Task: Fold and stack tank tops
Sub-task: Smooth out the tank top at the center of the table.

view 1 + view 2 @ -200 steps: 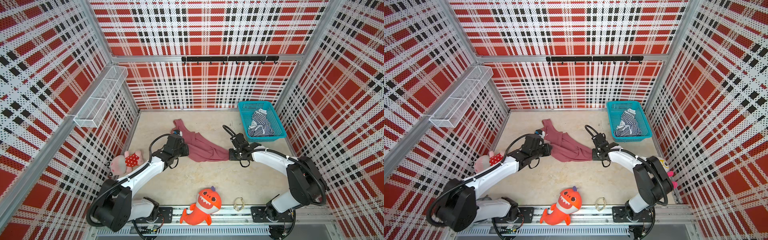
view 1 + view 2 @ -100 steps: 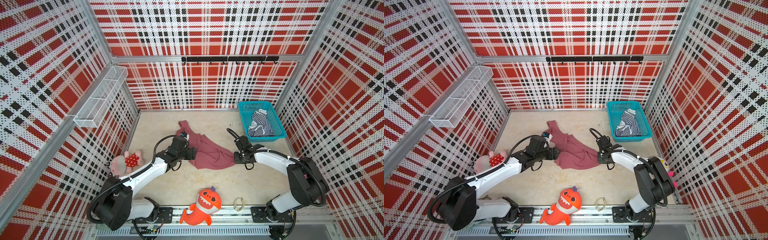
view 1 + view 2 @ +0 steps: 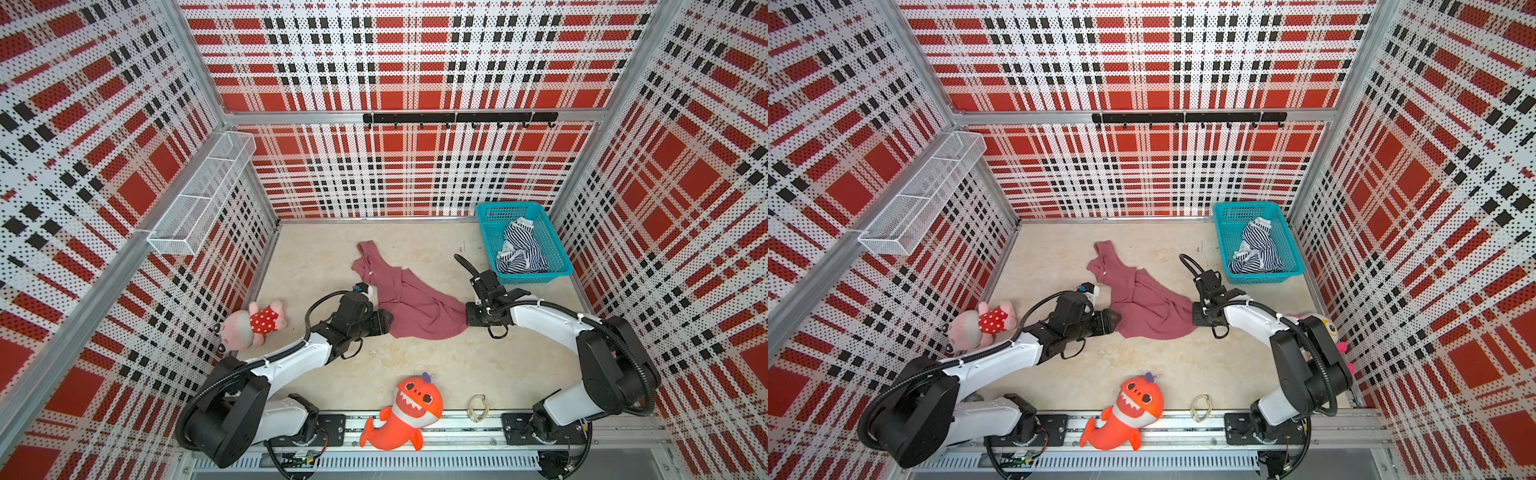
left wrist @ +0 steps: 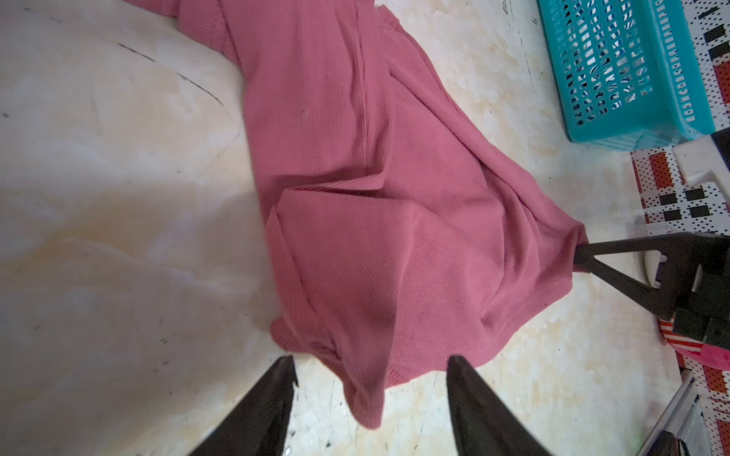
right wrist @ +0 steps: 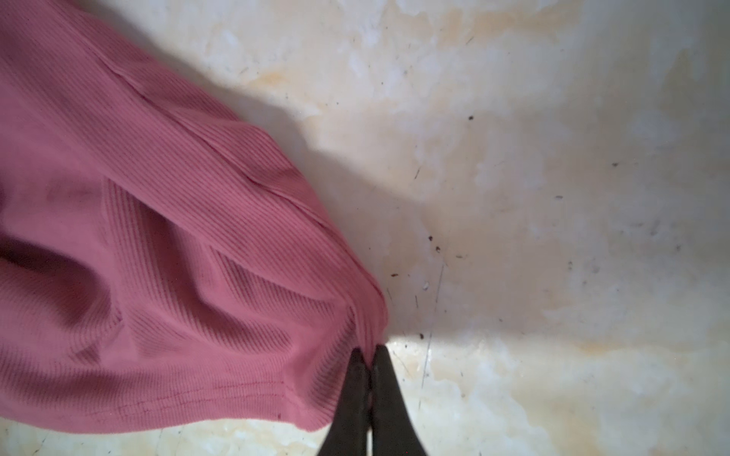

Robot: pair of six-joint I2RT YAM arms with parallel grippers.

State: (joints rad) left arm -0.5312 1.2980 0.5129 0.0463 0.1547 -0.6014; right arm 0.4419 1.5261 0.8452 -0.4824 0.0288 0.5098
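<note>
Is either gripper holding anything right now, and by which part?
The right gripper is shut on the maroon tank top, pinching a bunched corner at its hem end. The left gripper is open beside the same top, holding nothing.

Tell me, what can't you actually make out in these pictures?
- Striped tank top: bunched in the blue basket; in both top views its own folds hide its shape.
- Maroon tank top: the left wrist view's edge cuts off its upper part.
- Right hand: its grip hides how much cloth it pinches.
- Small loop by the front rail: too small to identify.
</note>
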